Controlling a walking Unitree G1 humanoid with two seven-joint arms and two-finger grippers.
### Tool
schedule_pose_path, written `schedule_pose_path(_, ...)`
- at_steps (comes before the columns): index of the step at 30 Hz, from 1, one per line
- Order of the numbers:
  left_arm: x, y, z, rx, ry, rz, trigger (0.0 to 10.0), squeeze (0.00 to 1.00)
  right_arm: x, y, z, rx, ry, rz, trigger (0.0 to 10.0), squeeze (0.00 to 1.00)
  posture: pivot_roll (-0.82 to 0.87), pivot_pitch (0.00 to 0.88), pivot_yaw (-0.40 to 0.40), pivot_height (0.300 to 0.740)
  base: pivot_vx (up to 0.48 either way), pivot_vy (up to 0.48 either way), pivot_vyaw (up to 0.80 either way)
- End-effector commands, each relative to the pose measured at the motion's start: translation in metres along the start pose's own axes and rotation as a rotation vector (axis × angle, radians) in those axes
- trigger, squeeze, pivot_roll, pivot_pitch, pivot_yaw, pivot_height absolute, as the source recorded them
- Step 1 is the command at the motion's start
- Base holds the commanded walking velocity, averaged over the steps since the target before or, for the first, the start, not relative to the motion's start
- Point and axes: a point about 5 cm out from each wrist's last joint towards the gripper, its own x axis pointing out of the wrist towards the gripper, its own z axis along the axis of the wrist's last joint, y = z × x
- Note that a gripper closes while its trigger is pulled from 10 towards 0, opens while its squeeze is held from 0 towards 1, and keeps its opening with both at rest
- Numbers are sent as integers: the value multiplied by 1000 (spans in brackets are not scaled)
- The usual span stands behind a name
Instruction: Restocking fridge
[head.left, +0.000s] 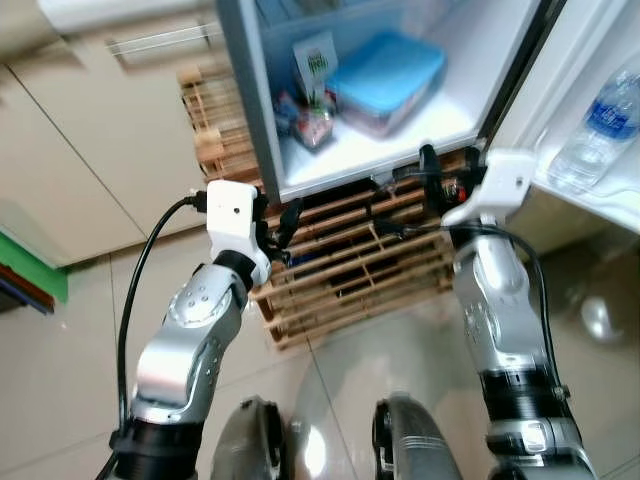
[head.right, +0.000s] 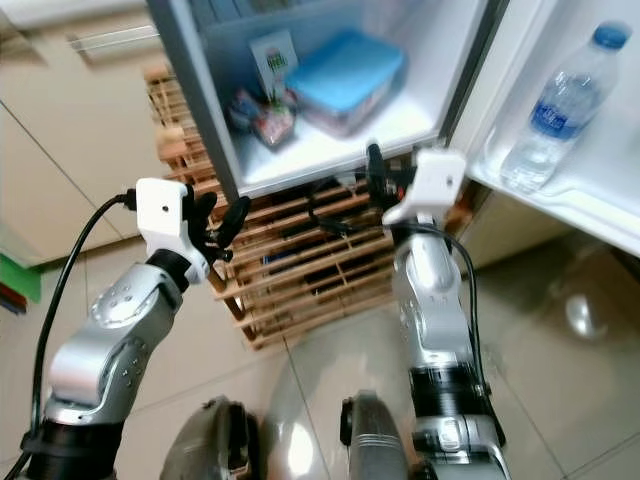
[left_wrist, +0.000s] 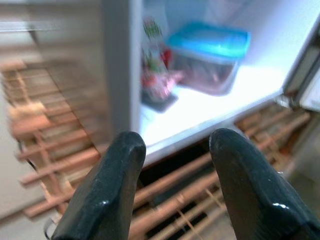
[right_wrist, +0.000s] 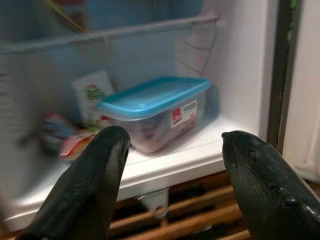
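Your left gripper (head.left: 278, 228) and right gripper (right_wrist: 172, 165) both hover empty, fingers spread wide, over the wooden crate (head.left: 345, 260). Beyond them, the open fridge (head.left: 440, 120) shelf holds a blue-lidded box (right_wrist: 155, 112) beside a carton (head.left: 316, 62). A water bottle (head.right: 555, 105) stands in the door.

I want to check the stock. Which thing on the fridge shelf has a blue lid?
The clear plastic food box, the largest item on the shelf. Beside it are a white and green carton and a small red packet, neither with a lid.
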Motion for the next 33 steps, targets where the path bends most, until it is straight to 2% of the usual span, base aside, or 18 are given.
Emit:
schedule_pose_path(1, 1, 11, -3, 15, 7, 57, 10000, 1000, -6, -5, -3, 14, 20, 4, 10000, 831, -121, 0, 35, 697, 0, 0, 0)
schedule_pose_path(2, -3, 25, -12, -3, 48, 134, 10000, 1000, -15, -15, -18, -42, 85, -16, 10000, 1000, -121, 0, 38, 697, 0, 0, 0)
schedule_pose_path(4, -8, 44, -24, -34, 101, 239, 10000, 1000, -26, -28, -34, -110, 176, -38, 10000, 1000, -127, 0, 41, 697, 0, 0, 0)
schedule_pose_path(6, -12, 51, -32, -37, 131, 290, 10000, 1000, -34, -35, -37, -134, 216, -65, 10000, 1000, -132, 0, 43, 697, 0, 0, 0)
schedule_pose_path(10, -11, 49, -36, -21, 125, 300, 10000, 1000, -41, -37, -39, -168, 245, -72, 10000, 1000, -139, 0, 41, 697, 0, 0, 0)
schedule_pose_path(14, -11, 44, -33, -29, 100, 265, 10000, 1000, -49, -39, -43, -161, 276, -62, 10000, 1000, -133, 0, 34, 697, 0, 0, 0)
schedule_pose_path(18, -14, 47, -30, -30, 70, 257, 10000, 1000, -53, -41, -46, -145, 290, -64, 10000, 1000, -118, 0, 32, 697, 0, 0, 0)
schedule_pose_path(23, -17, 46, -27, 1, 55, 237, 10000, 1000, -54, -42, -46, -150, 288, -69, 10000, 1000, -106, 0, 41, 697, 0, 0, 0)
schedule_pose_path(27, -9, 35, -27, -40, 33, 155, 10000, 1000, -47, -43, -47, -168, 278, -97, 10000, 1000, -131, 0, 60, 697, 0, 0, 0)
schedule_pose_path(29, -6, 34, -28, -49, 34, 148, 10000, 1000, -44, -45, -47, -172, 284, -113, 10000, 1000, -132, 0, 60, 697, 0, 0, 0)
schedule_pose_path(30, -5, 34, -26, -47, 26, 134, 10000, 325, -42, -45, -46, -176, 285, -123, 10000, 1000, -140, 0, 60, 697, 0, 0, 0)
schedule_pose_path(31, -5, 32, -23, -51, 13, 93, 10000, 0, -41, -45, -43, -182, 280, -118, 10000, 0, -148, 0, 64, 697, 0, 0, 0)
schedule_pose_path(33, -5, 30, -23, -50, 9, 71, 10000, 0, -42, -45, -43, -186, 275, -120, 10000, 0, -149, 0, 65, 697, 0, -240, 0)
